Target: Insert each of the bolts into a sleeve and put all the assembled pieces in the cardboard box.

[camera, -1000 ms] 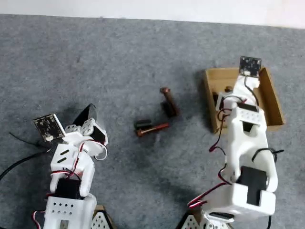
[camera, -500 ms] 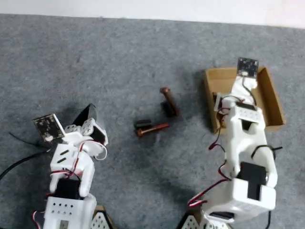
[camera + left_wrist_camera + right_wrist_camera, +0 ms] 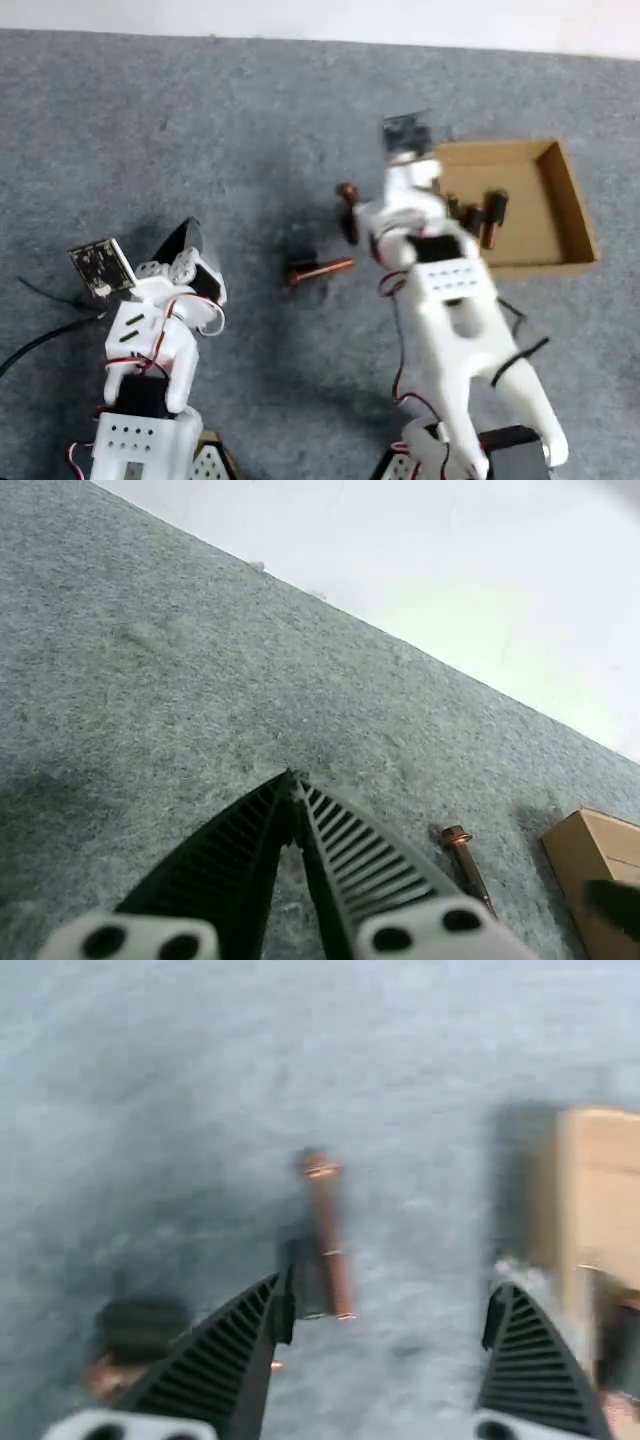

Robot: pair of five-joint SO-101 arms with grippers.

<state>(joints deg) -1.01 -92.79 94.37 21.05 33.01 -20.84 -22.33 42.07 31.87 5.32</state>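
This is looking like a robotics test bench in a lab or hobby workroom, not a lived-in room. A grey felt-like mat (image 3: 200,120) is covering the whole table and running up to a plain white surface (image 3: 300,18) at the far edge. Two small white plastic arms, the left arm (image 3: 150,345) and the right arm (image 3: 455,300), are standing side by side on it, carrying a bare circuit board (image 3: 102,266) and loose wires (image 3: 402,388). A copper-coloured bolt (image 3: 322,269) and a shallow cardboard box (image 3: 535,215) are lying on the mat.
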